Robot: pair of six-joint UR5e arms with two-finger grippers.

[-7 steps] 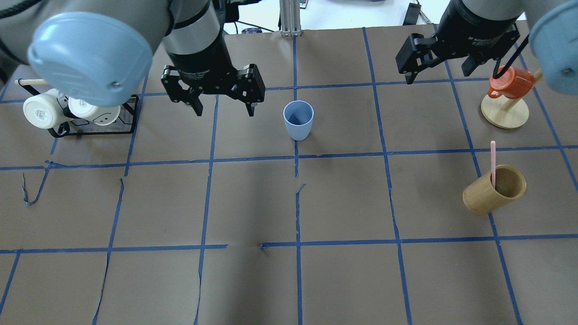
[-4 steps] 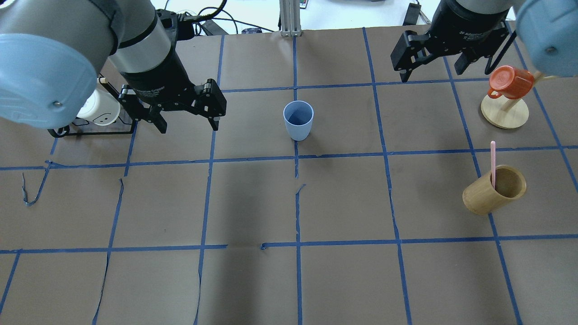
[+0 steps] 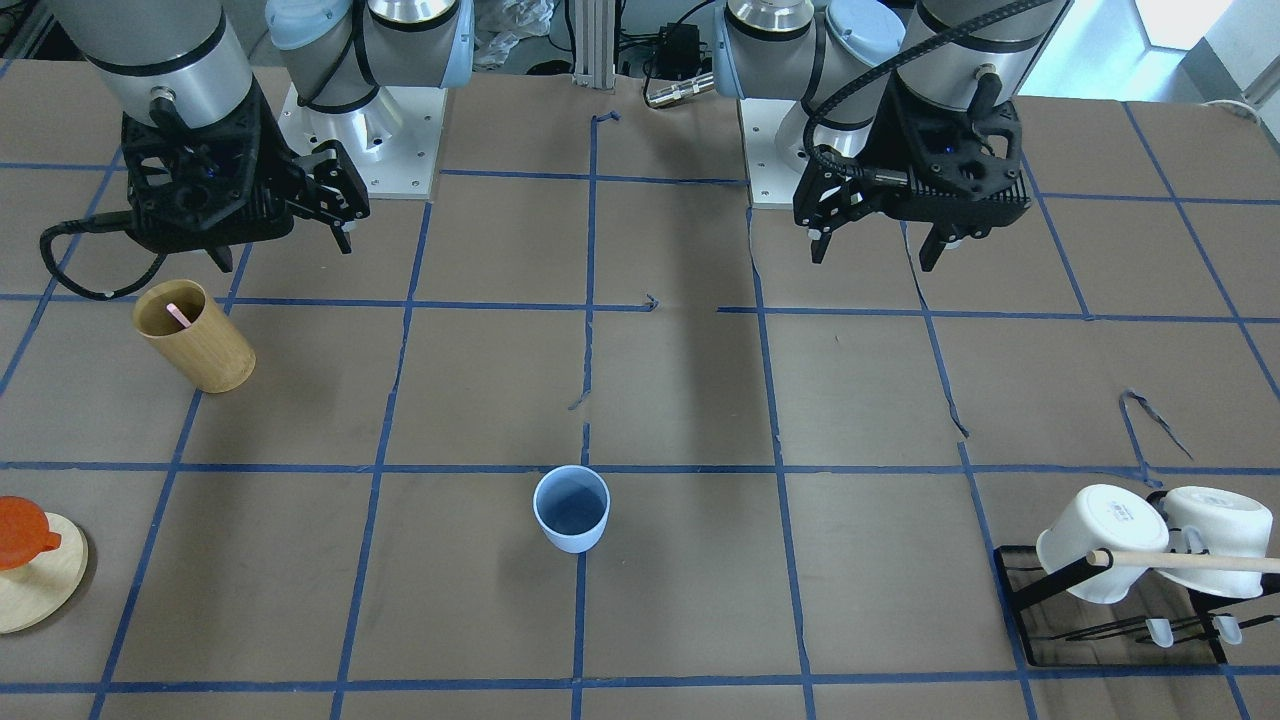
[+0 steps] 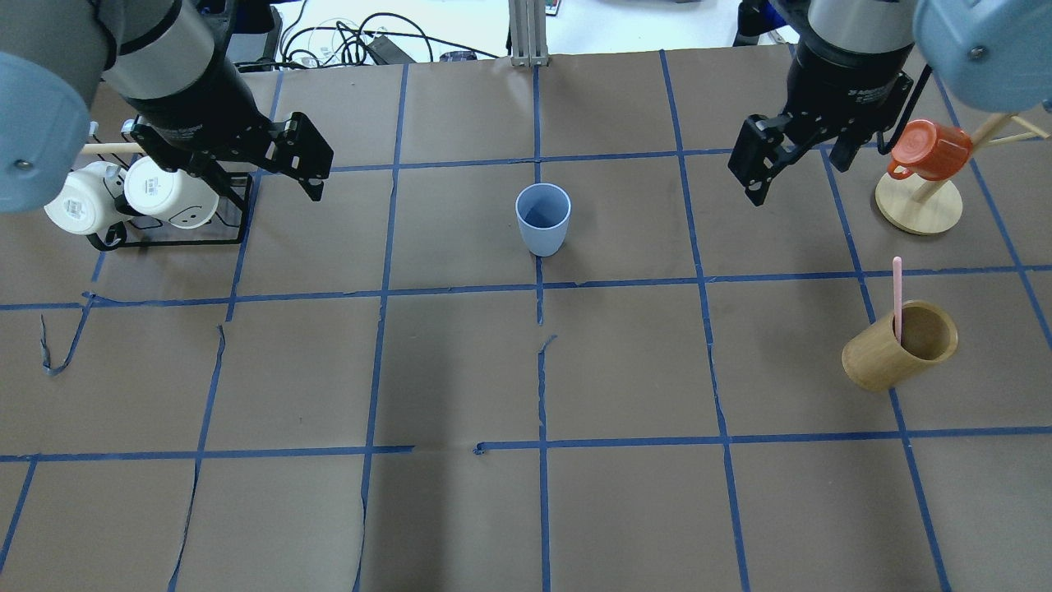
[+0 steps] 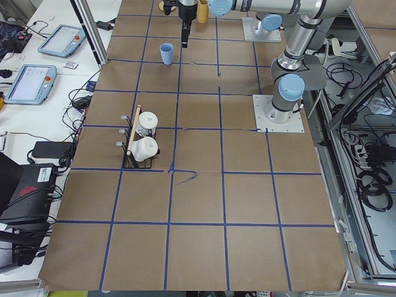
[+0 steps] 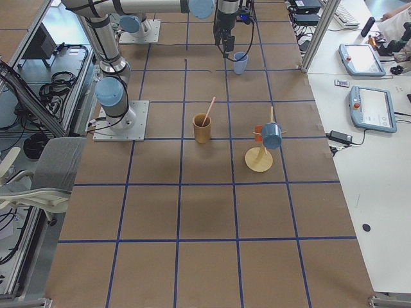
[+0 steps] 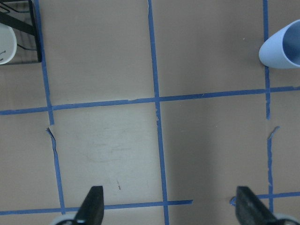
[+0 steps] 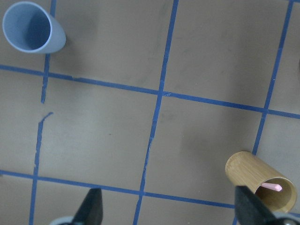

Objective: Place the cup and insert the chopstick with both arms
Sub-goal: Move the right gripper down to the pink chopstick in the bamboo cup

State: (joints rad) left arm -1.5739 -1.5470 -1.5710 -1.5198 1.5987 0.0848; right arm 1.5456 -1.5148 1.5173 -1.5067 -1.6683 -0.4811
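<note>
- The worktop (image 4: 460, 370) is covered in brown paper and cut into squares by blue tape lines (image 4: 460, 288).
- The left hand (image 3: 874, 252) hangs above the robot's left side. Its fingers point down, spread wide and hold nothing. In the overhead view it sits just beside the rack, well apart from the blue cup.
- The right hand (image 3: 283, 250) hangs above the robot's right side, its fingers likewise spread wide and holding nothing. Its wrist camera looks down on the blue cup in one corner and the bamboo holder in the opposite one.
- A black wire rack (image 4: 234, 210) stands at the robot's far left. Two white cups (image 4: 164, 193) hang on their sides from its wooden rod (image 3: 1190, 561).
- A wooden stand (image 4: 918, 205) with a round base stands at the far right.
- The bamboo holder (image 4: 896, 349) stands mouth up on the right side, nearer the robot than the stand.
- The blue cup (image 4: 542, 218) stands upright on the centre tape line, in the half farther from the robot and apart from both hands.
- An orange mug (image 4: 929, 148) hangs on one peg of the stand.
- The pink chopstick (image 4: 897, 300) stands inside the bamboo holder, leaning on its rim with its upper end sticking out.
</note>
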